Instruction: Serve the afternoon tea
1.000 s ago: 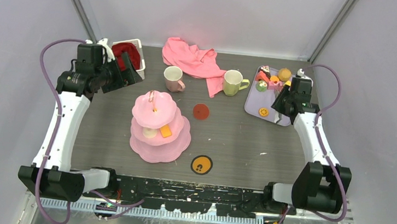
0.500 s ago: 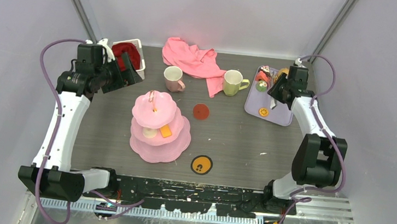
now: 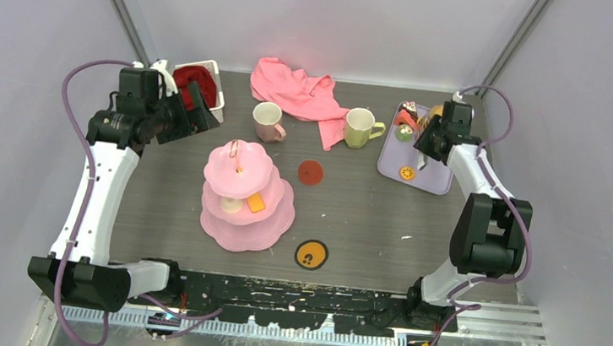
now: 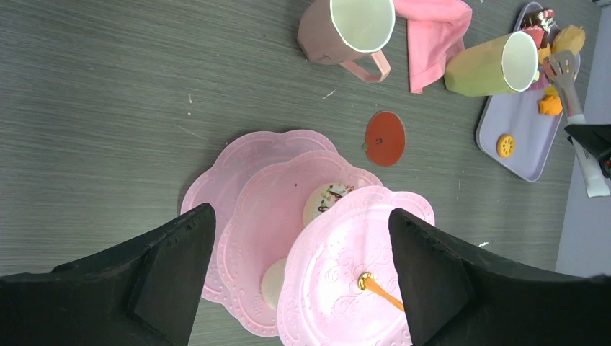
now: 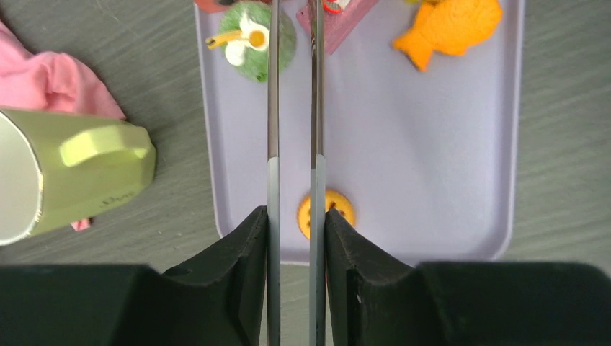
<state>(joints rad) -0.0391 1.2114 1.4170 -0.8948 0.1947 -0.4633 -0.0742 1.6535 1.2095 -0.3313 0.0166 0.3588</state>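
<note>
The pink three-tier cake stand [image 3: 248,193] stands mid-table with an orange pastry [image 3: 256,202] and pale cookies [image 4: 328,198] on its middle tier. My left gripper [image 3: 196,114] hovers open at the back left; in its wrist view [image 4: 302,223] the stand's top tier [image 4: 346,259] lies below its spread fingers. A pink mug [image 3: 267,121] and a yellow-green mug [image 3: 360,127] stand behind the stand. My right gripper [image 5: 295,216] is shut on metal tongs [image 5: 273,108], whose blades reach over the lavender tray [image 5: 418,158] of toy pastries, above an orange round cookie [image 5: 326,209].
A pink cloth [image 3: 298,92] lies at the back, a white basket with red cloth [image 3: 197,86] in the back left corner. A red coaster [image 3: 310,172] and an orange-black coaster [image 3: 311,254] lie on the table. A fish pastry [image 5: 450,29] and a green pastry [image 5: 256,32] sit on the tray.
My right arm has swung its gripper and tongs further back over the tray, and its elbow has folded upward. The left arm has not moved.
</note>
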